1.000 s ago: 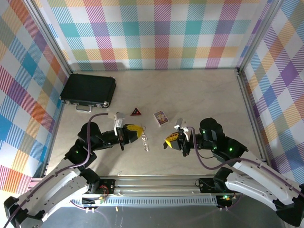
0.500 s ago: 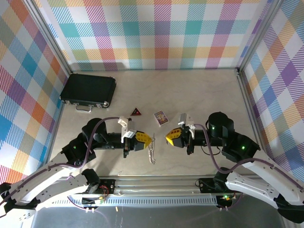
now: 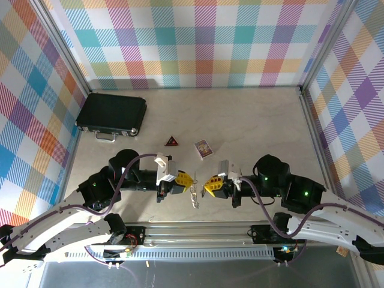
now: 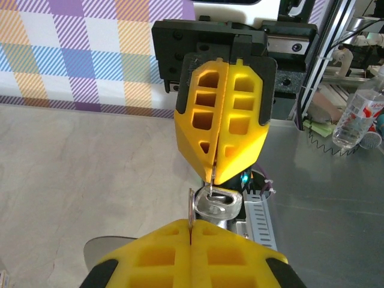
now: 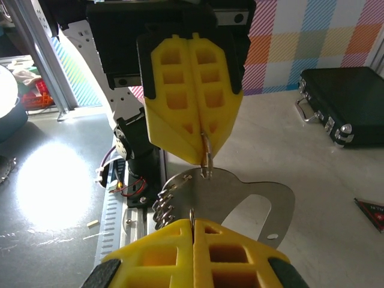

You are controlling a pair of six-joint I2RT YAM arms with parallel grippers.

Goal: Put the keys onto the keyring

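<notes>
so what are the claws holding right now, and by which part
The keyring, by its thin wire: left claw pinches the loop, the bumpy row left free; right claw holds the keys.

Yellow left tool (image 3: 191, 180) & right tool (image 3: 206, 185); silvery keyring (image 3: 195, 197). Black case (image 3: 112, 113) at 10 o'clock, purple card (image 3: 203, 148), red-black triangle (image 3: 172, 141). Pastel plaid walls (image 3: 204, 42), beige counter (image 3: 258, 120).

Overhead view; two facing wrist close-ups
</notes>
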